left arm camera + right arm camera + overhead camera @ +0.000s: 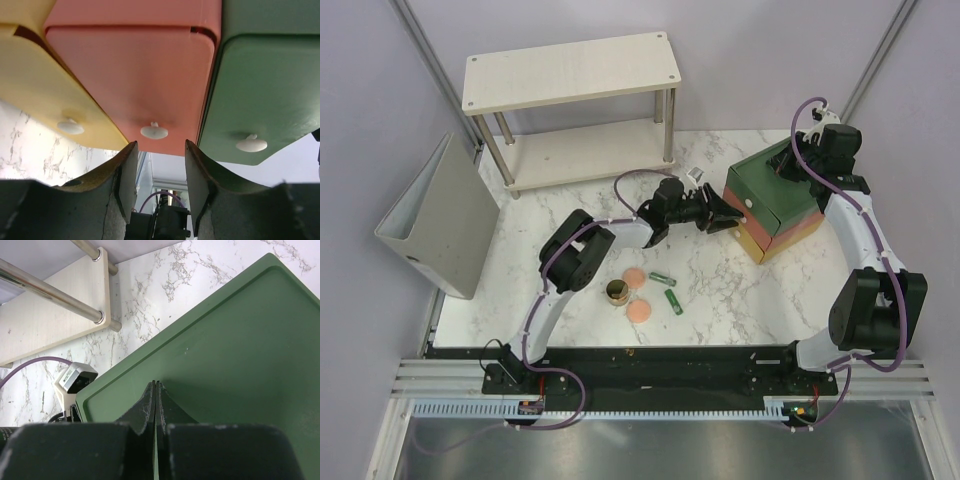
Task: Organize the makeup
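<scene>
I see a dark gold-rimmed jar (617, 291) standing upright on the counter (720, 300), between two flat peach-pink discs (634, 274) (640, 311). Two short green tubes (662, 277) (672, 300) lie just right of them.

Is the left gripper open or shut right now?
The left gripper is open: its fingers stand apart with a clear gap, and the red drawer's white knob sits just ahead of them, not pinched.

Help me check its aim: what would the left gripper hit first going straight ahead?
Probably the white knob of the red middle drawer, centred between the open jaws of the left gripper; its distance is unclear.
</scene>
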Robot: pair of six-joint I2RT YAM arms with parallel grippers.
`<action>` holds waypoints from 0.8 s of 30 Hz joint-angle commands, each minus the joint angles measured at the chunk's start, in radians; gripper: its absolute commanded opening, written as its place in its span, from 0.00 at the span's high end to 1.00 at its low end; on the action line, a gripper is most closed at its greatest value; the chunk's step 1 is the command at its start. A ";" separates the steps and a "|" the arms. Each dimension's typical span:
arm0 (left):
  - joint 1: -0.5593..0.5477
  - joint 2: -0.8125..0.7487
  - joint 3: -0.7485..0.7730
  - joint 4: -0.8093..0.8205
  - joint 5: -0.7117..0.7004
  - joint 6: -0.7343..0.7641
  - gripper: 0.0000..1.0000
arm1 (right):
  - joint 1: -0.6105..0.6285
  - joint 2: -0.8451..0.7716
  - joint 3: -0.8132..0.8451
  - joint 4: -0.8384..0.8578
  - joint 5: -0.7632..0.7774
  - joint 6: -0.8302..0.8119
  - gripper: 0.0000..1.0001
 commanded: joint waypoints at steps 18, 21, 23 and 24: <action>-0.014 0.100 0.153 -0.012 0.012 -0.041 0.58 | 0.013 0.076 -0.094 -0.313 0.033 -0.042 1.00; -0.020 0.109 0.177 -0.023 0.019 -0.042 0.61 | 0.013 0.076 -0.091 -0.313 0.033 -0.042 1.00; -0.020 0.109 0.176 -0.023 0.022 -0.045 0.70 | 0.013 0.078 -0.090 -0.313 0.034 -0.042 1.00; -0.020 0.109 0.174 -0.023 0.022 -0.045 0.74 | 0.011 0.076 -0.090 -0.313 0.034 -0.042 1.00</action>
